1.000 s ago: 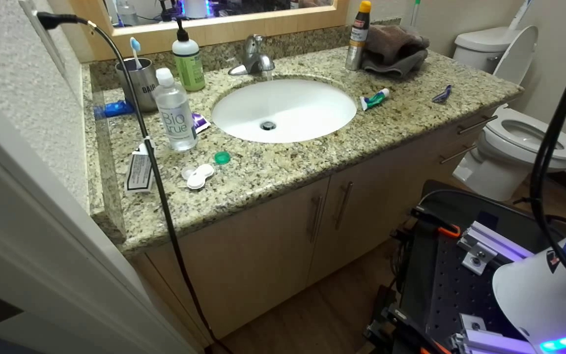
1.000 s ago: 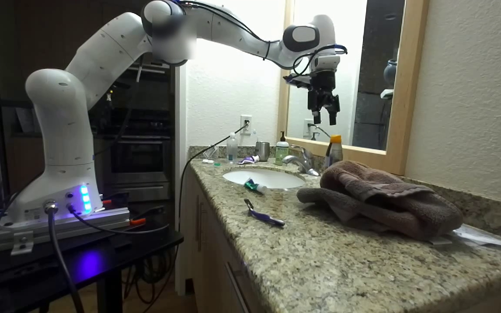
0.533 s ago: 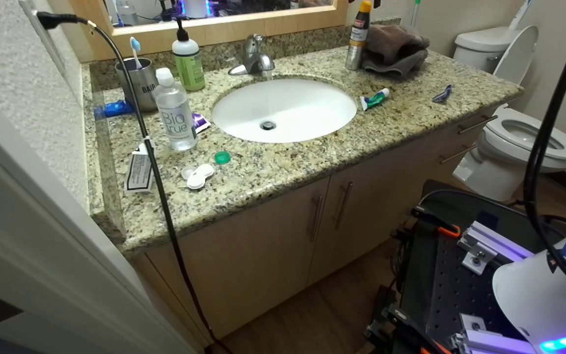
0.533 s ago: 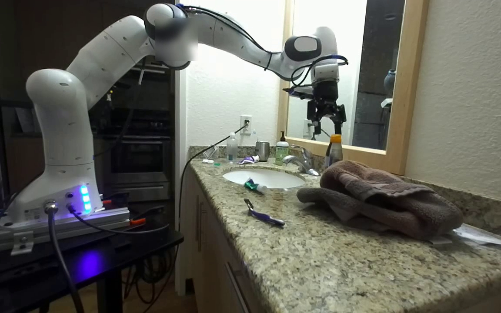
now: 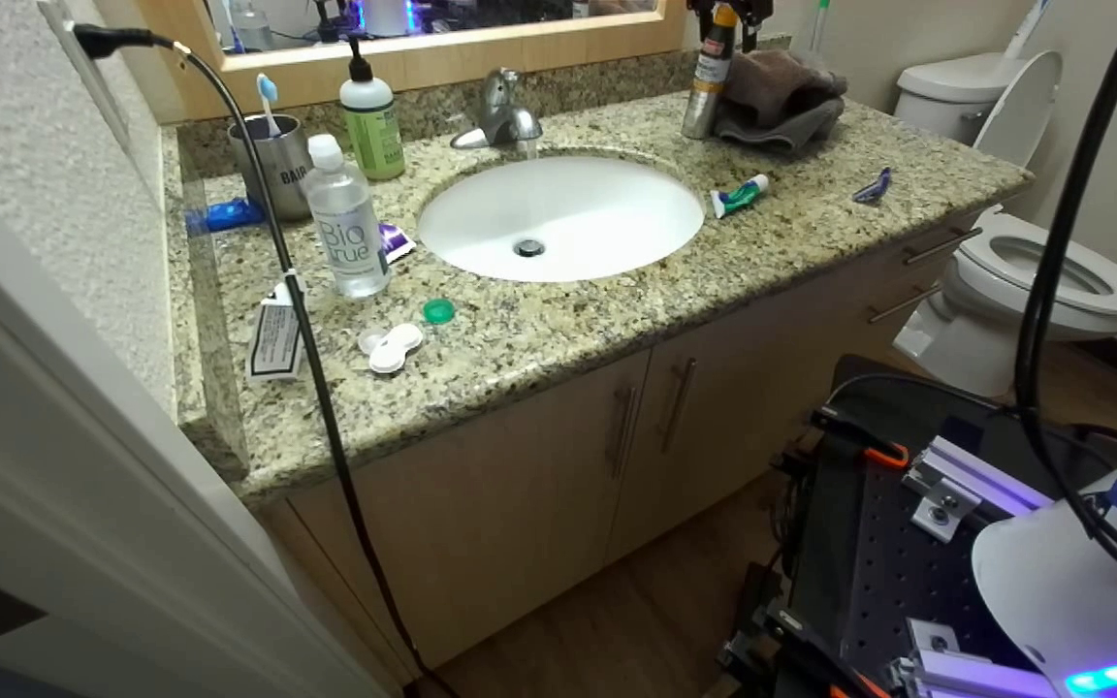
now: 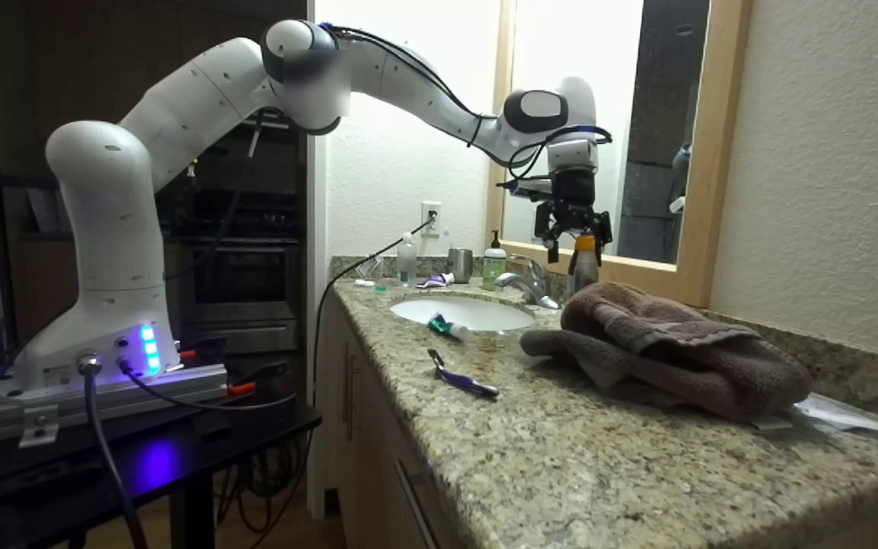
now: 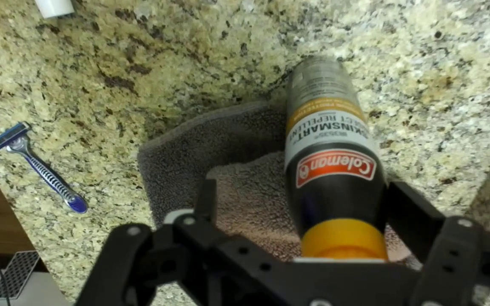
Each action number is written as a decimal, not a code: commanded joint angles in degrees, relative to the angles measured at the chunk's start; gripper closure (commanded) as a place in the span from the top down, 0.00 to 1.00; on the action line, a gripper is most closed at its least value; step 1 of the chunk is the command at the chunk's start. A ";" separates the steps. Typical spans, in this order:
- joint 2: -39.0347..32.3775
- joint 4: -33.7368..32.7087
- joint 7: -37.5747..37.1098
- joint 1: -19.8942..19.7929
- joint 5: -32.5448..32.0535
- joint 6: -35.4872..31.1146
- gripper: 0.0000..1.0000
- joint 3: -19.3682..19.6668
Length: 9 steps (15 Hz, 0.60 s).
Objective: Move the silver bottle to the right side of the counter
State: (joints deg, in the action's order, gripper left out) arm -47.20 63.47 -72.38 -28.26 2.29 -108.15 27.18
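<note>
Lowered since earlier, with fingers (image 7: 206, 199) parted astride the silver bottle (image 7: 330, 131). Partly hidden at cap (image 7: 343, 238) by gripper (image 6: 577, 254) and, in an exterior view, low down by towel (image 6: 660, 351). Standing near-vertical on counter (image 6: 599, 465), cap up.

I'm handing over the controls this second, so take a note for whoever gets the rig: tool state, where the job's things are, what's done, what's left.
Tool: open, straddling the top of the silver Coleman SkinSmart insect repellent bottle; whether it touches is unclear.
Things: the bottle stands on the granite counter, right of the sink in an exterior view, beside the brown-grey towel.
Done: tool in place around the bottle; no grip yet.
Left: likely close on the bottle, lift it, carry it to the counter's right side and set it down. The towel could get in the way.
</note>
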 commanded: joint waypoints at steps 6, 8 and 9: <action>-5.27 -5.85 0.64 -3.07 0.16 0.62 0.38 0.10; -5.81 -7.10 1.21 -3.66 0.42 0.82 0.34 -0.18; -5.43 -7.15 1.85 -3.76 0.96 1.18 0.34 -0.72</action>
State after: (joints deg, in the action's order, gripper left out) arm -50.94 59.57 -72.38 -30.51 2.26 -108.10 27.51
